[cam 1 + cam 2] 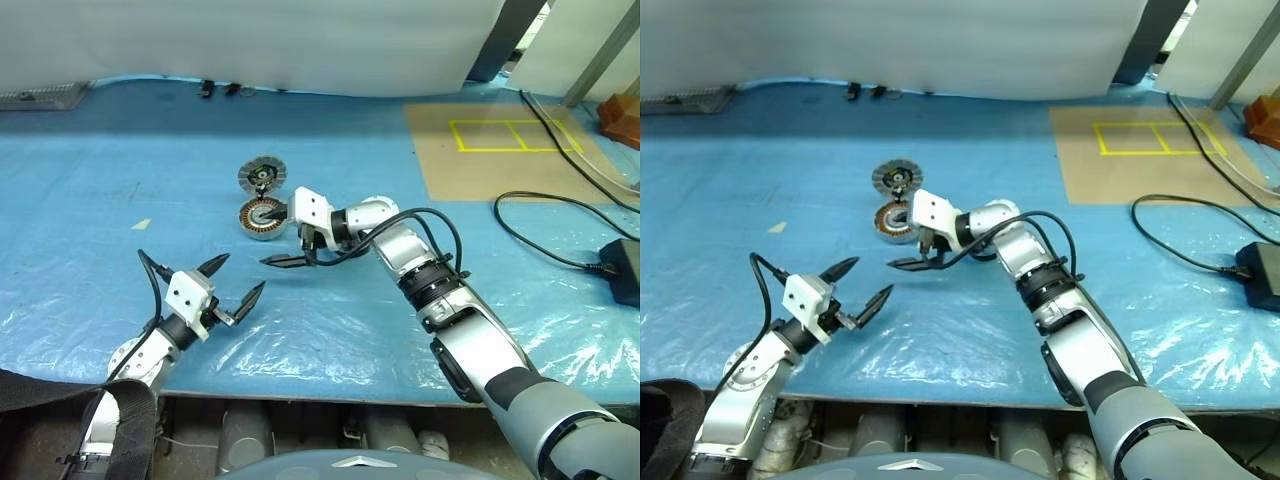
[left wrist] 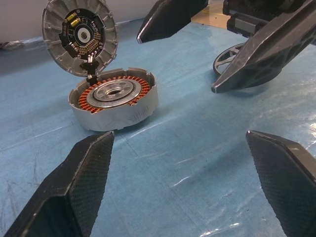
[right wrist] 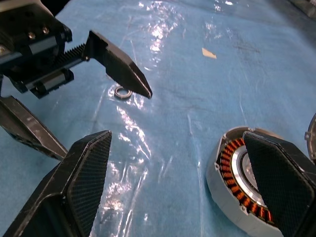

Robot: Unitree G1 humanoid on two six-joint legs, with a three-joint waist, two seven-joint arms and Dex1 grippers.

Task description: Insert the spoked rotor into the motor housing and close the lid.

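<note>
left gripper (image 1: 236, 280): fingers spread, empty, level above the table's (image 1: 90, 220) near edge.
right gripper (image 1: 290, 252): fingers apart, empty, angled down beside the motor housing (image 2: 114, 98).

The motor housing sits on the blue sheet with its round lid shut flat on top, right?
Not quite. The motor housing does sit on the blue sheet, but its round lid stands open, tipped up behind it, leaving the copper windings bare, as the left wrist view shows.

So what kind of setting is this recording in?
Probably a workshop or robotics lab bench: a table under blue plastic sheeting, an opened motor housing with copper windings, black cables and a yellow-taped cardboard mat.
</note>
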